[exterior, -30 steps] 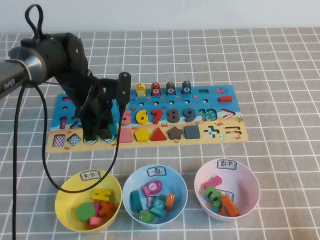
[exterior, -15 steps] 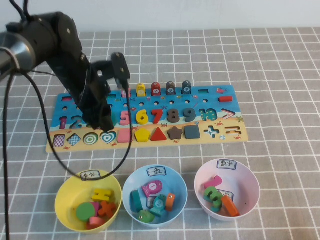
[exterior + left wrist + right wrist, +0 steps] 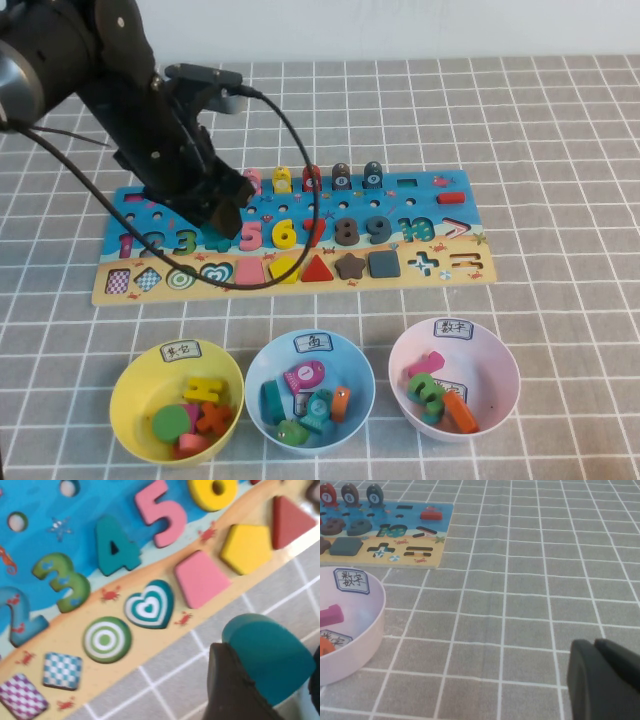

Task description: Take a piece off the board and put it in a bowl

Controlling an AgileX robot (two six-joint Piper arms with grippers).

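Note:
My left gripper hangs above the board, over the numbers 4 and 5. In the left wrist view the gripper is shut on the dark-teal heart piece, lifted clear of the board. The emptied heart slot shows a teal-and-white striped heart. In the high view the arm hides the piece. The yellow bowl with its white label stands at the front left, holding several blocks. My right gripper is shut and empty, low over the cloth right of the pink bowl.
A light-blue bowl and a pale pink bowl with blocks stand right of the yellow one. The pink bowl's rim shows in the right wrist view. The left arm's cable loops over the board. A grey checked cloth covers the table.
My left gripper has risen off the heart slot with the teal piece in it and shifted back and right over the numbers. The striped slot now shows.

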